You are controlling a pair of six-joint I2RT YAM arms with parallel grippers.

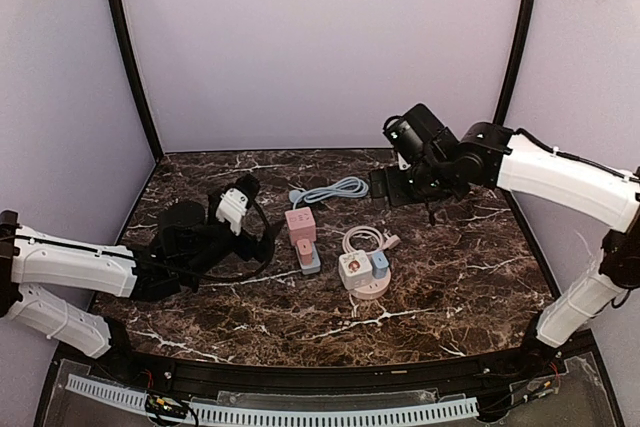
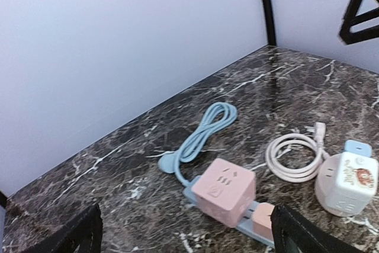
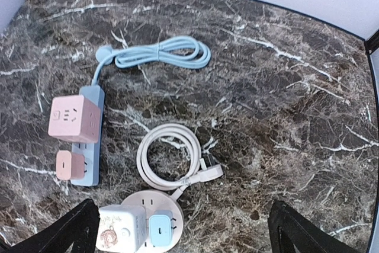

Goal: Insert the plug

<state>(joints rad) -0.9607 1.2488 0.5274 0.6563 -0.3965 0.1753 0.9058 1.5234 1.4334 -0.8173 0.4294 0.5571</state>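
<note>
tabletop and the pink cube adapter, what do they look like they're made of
Tabletop: dark marble or a marble-look laminate, polished; white veining and a faint reflection of the corner post in the left wrist view point to that.
Pink cube adapter: probably moulded plastic, matte; even colour, soft rounded edges, no glare.

marble tabletop (image 1: 460,287): dark, white-veined | backdrop walls (image 1: 320,47): pale lilac | corner posts (image 1: 132,57): black

A dark brown marble-patterned counter (image 1: 450,287) with white veins forms the base of a small enclosure. Plain pale lilac walls (image 1: 320,47) rise at the far side, left and right. Two curved black posts (image 1: 130,57) stand at the far corners. A white slotted strip (image 1: 300,414) runs along the near edge. The light is soft and even.
</note>
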